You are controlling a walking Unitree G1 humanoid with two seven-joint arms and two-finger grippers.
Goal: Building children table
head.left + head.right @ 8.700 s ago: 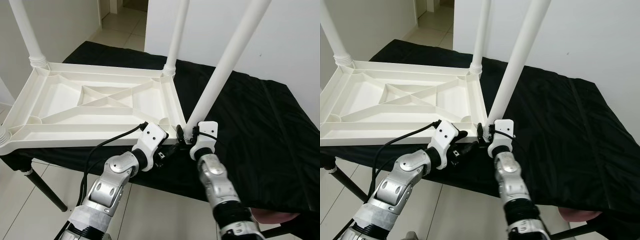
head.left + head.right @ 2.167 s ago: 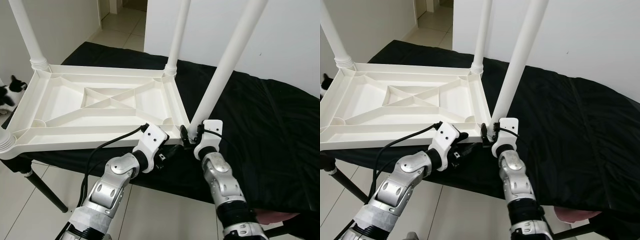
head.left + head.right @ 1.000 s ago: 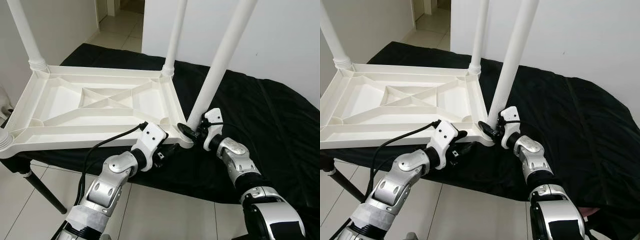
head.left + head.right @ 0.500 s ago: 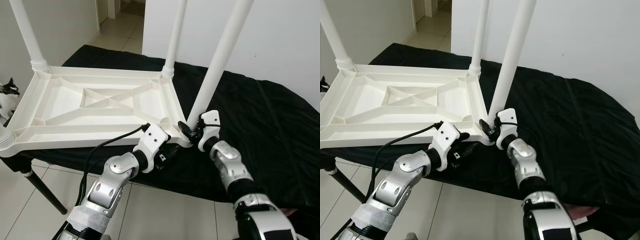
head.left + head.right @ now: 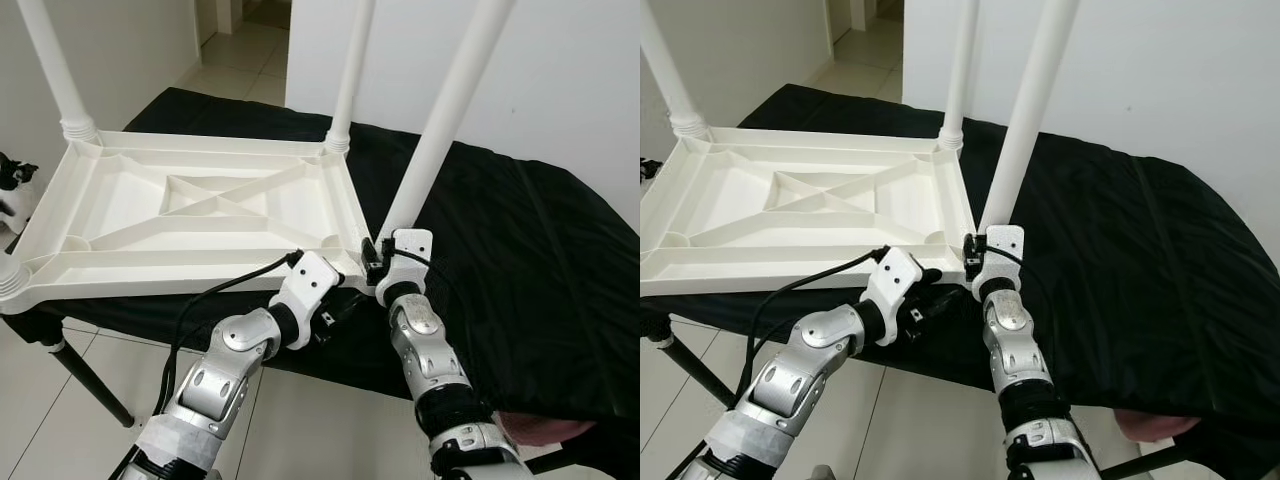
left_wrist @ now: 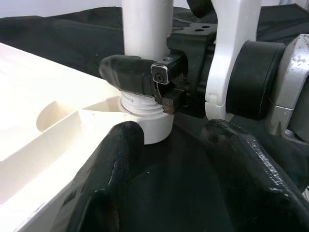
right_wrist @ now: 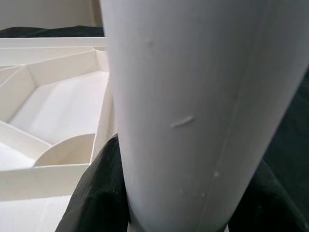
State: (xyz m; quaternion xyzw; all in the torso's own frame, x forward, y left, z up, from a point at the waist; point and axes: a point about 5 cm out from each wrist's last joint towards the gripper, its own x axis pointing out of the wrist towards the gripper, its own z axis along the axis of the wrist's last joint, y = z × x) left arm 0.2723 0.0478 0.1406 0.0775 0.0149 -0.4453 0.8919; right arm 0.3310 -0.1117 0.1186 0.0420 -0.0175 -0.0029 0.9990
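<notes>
My left gripper (image 6: 164, 159) sits unclenched in front of the corner of the upturned tabletop (image 5: 190, 215). Just beyond, my right gripper (image 5: 378, 262) clamps the near leg (image 5: 440, 125) at its socket, probably mid-screwing. Next I'd twist it home; other legs stand behind.

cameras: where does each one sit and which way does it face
Left eye: on the head, looking down at the upturned tabletop on the black cloth; both arms show.
Right eye: beside it, same scene shifted; right gripper at the near leg.
Left wrist: along the open left gripper toward the leg's socket; the right gripper clamps there.
Right wrist: pressed close to the leg, tabletop ribs beyond.
Both wrist views share that leg.
</notes>
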